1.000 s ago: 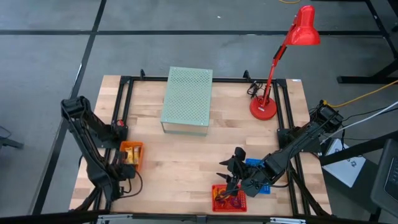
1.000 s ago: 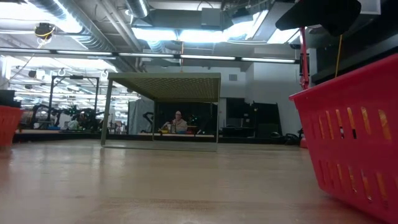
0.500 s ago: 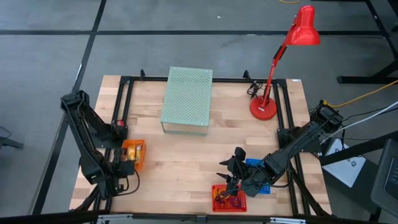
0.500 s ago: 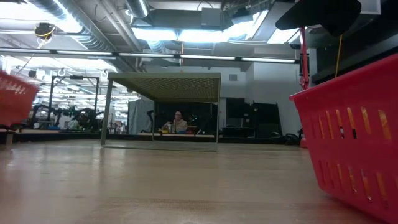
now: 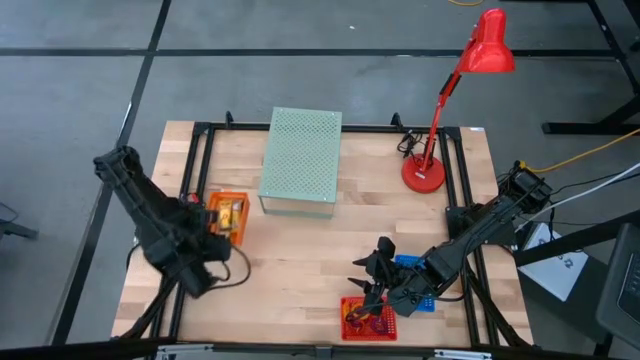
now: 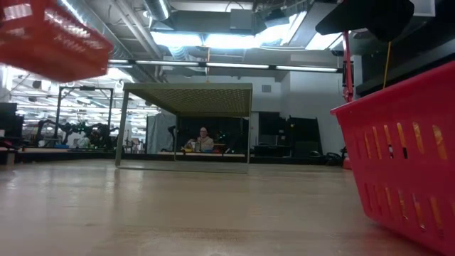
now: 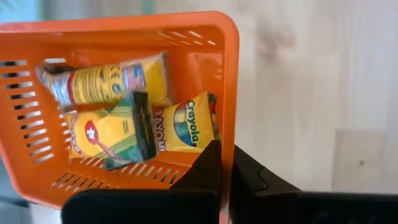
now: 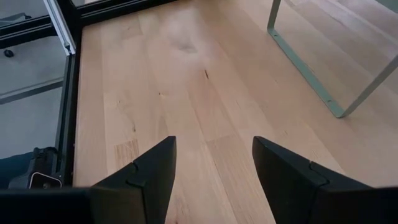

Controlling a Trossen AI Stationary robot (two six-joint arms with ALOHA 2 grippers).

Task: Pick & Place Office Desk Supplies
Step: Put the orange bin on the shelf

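Left gripper (image 7: 222, 163) clamped on orange basket (image 7: 227, 74) rim, basket off the table; yellow crayon packs (image 7: 124, 118) inside, just beyond the fingers. Right gripper (image 8: 212, 163) fingers spread, empty, above bare tabletop (image 8: 186, 81).

A pale wooden counter (image 5: 300, 260) with a black metal frame along its edges is carrying a pale green perforated box (image 5: 301, 160) at the far middle and a red desk lamp (image 5: 424, 174) on its round base at the far right. A red slotted plastic basket (image 5: 368, 320) is sitting at the near edge, with a blue basket (image 5: 412, 265) just beside it.
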